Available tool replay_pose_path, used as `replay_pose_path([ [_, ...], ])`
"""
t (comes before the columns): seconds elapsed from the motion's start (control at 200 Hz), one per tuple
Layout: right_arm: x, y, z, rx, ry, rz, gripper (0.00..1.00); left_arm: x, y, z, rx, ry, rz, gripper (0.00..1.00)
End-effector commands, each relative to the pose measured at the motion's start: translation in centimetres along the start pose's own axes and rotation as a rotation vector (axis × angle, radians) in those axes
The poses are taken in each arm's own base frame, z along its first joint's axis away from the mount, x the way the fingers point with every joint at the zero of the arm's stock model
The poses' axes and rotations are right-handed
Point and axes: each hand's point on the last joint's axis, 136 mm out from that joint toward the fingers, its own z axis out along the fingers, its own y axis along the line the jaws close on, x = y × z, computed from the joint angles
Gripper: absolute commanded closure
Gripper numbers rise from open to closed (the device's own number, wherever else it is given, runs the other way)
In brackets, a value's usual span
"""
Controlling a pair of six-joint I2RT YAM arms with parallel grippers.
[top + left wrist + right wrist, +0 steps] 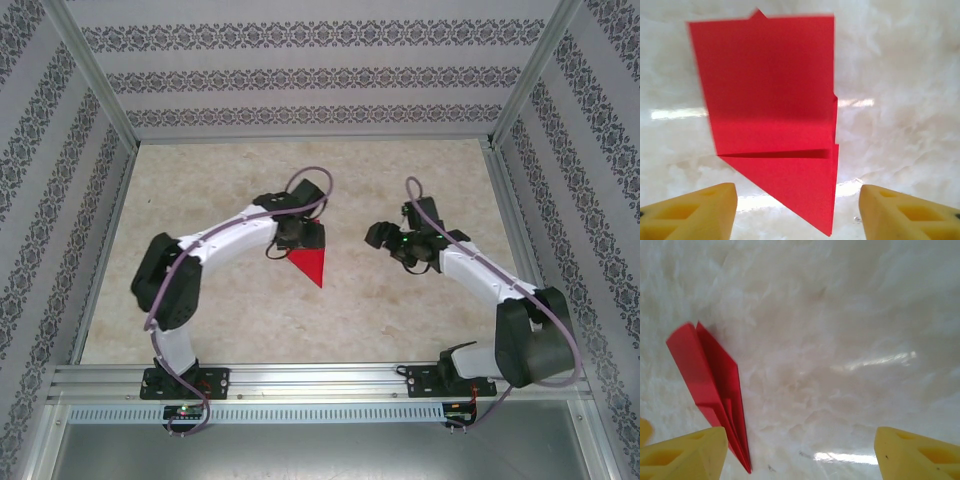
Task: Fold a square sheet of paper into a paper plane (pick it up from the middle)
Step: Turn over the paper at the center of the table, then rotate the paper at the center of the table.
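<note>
Marbled beige tabletop [400, 320]; striped patterned walls [300, 70]; aluminium frame rail [320, 376] at near edge.

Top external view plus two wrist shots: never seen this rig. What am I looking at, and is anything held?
These are two white-and-black robot arms bolted at the table's near edge, each ending in a two-finger gripper with yellow fingers. The top view looks down from above and behind the arms. Each wrist view looks out past that arm's own fingers. On the pale marbled table lies a red folded paper plane. The left gripper hangs over it, open, with a finger on either side. The right gripper is open beside it. Nothing is held.
</note>
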Motion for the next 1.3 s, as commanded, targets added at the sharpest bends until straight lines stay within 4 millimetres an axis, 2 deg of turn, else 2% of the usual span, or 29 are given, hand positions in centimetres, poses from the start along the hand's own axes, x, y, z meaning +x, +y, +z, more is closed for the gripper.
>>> replay_pose_path([
  [0.0,0.7,4.3,1.6,-0.042,0.006,-0.077,0.26,-1.7,1.0,-1.4,0.101,-0.067,-0.117,0.29],
  [0.105,2.8,8.0,3.6,-0.058,0.061,-0.149,0.37,-1.4,4.9,-1.6,0.068,-0.087,-0.219,0.25],
  [0.225,5.1,11.5,5.9,-0.082,0.121,-0.213,0.47,-0.6,8.3,-2.0,0.029,-0.105,-0.306,0.21],
  [0.335,6.7,13.5,7.8,-0.095,0.168,-0.243,0.51,0.2,10.2,-2.0,0.018,-0.109,-0.355,0.19],
  [0.44,7.1,14.5,9.3,-0.098,0.19,-0.252,0.52,0.9,11.1,-1.9,0.015,-0.105,-0.378,0.18],
  [0.545,7.0,14.1,10.8,-0.066,0.203,-0.265,0.52,1.1,11.4,-1.7,0.014,-0.095,-0.381,0.17],
  [0.699,6.6,12.0,12.6,0.019,0.219,-0.281,0.53,1.1,11.4,-1.6,0.017,-0.093,-0.379,0.17],
  [0.934,7.4,8.8,13.8,0.08,0.305,-0.351,0.56,1.2,11.4,-1.5,0.02,-0.087,-0.382,0.16],
  [1.079,8.9,6.7,12.9,0.056,0.429,-0.552,0.6,1.2,11.2,-1.5,0.033,-0.081,-0.379,0.16],
  [1.194,9.7,4.8,11.1,0.031,0.526,-0.661,0.6,1.4,11.1,-1.4,0.038,-0.072,-0.378,0.16],
  [1.294,8.8,5.3,9.3,0.0,0.505,-0.748,0.61,1.6,10.9,-1.3,0.051,-0.067,-0.382,0.16],
])
